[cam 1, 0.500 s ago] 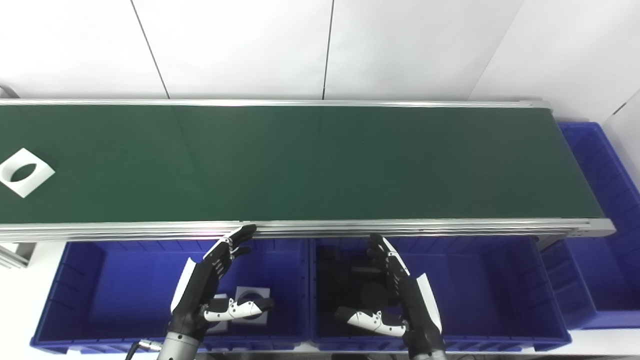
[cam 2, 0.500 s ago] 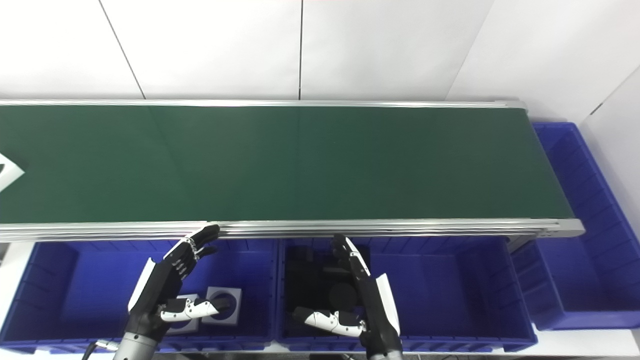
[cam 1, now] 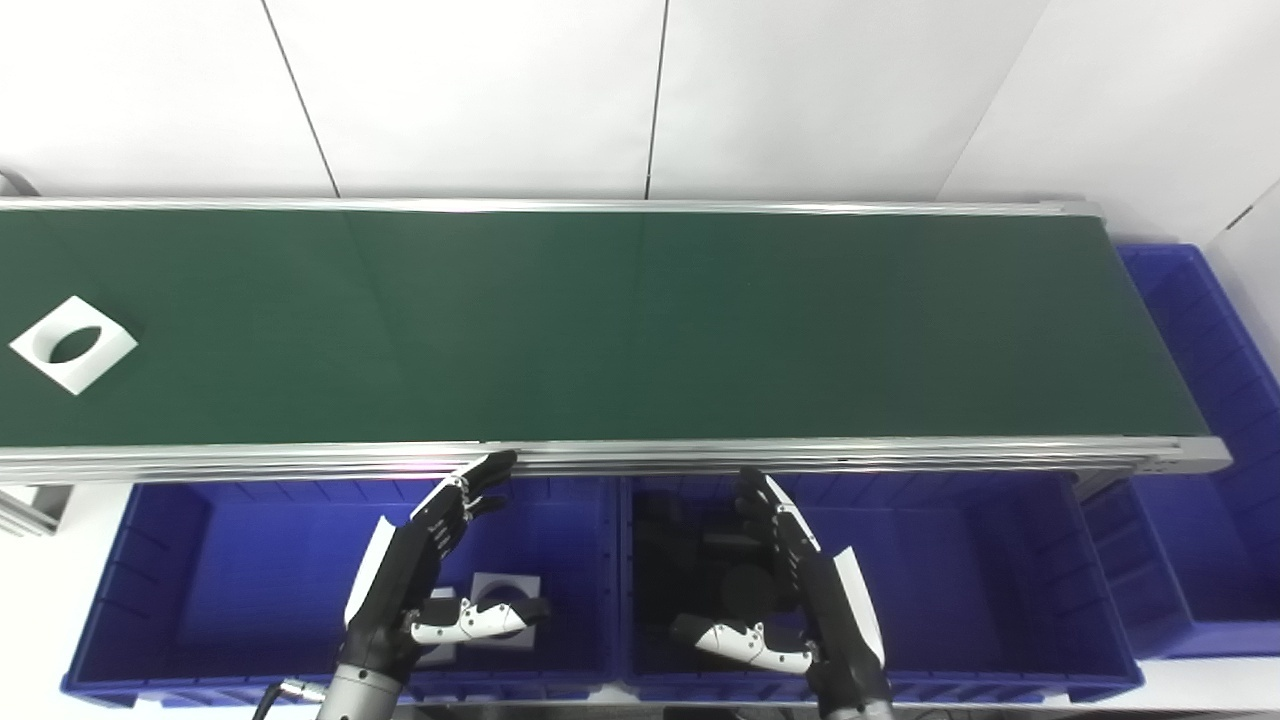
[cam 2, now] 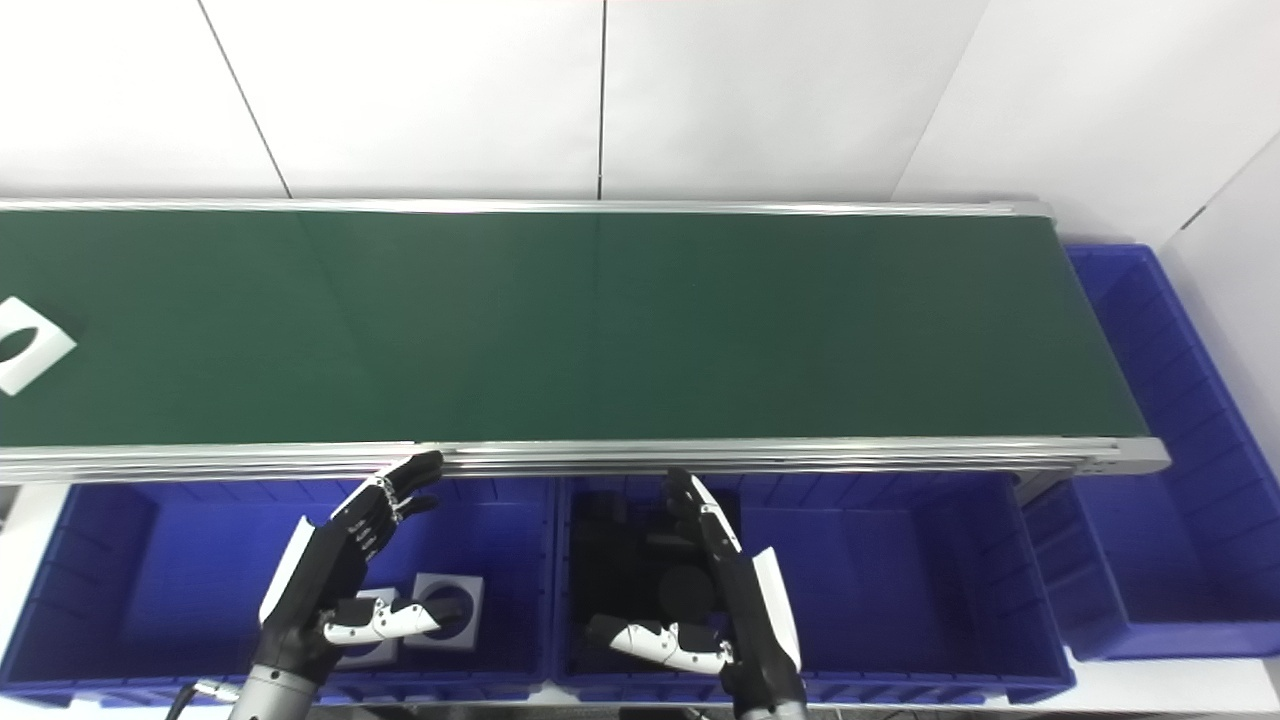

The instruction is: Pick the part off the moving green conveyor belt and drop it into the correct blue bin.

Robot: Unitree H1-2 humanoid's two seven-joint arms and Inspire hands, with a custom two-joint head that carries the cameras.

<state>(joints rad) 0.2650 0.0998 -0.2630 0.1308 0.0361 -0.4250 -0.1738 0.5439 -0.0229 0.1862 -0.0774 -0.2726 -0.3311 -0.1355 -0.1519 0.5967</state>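
At the far left of the green conveyor belt (cam 1: 640,325) lies a white square part (cam 1: 73,344) with a round hole, well apart from both hands. Below the belt's near rail, the left hand (cam 1: 420,575) hovers over the left blue bin (cam 1: 160,600) and the right hand (cam 1: 800,590) over the middle blue bin (cam 1: 980,590), each empty with fingers spread.

Plain dark green conveyor belt (cam 1: 640,330); white square part with round hole (cam 1: 73,344); blue plastic bins (cam 1: 160,590); black-and-white hands (cam 1: 420,570).
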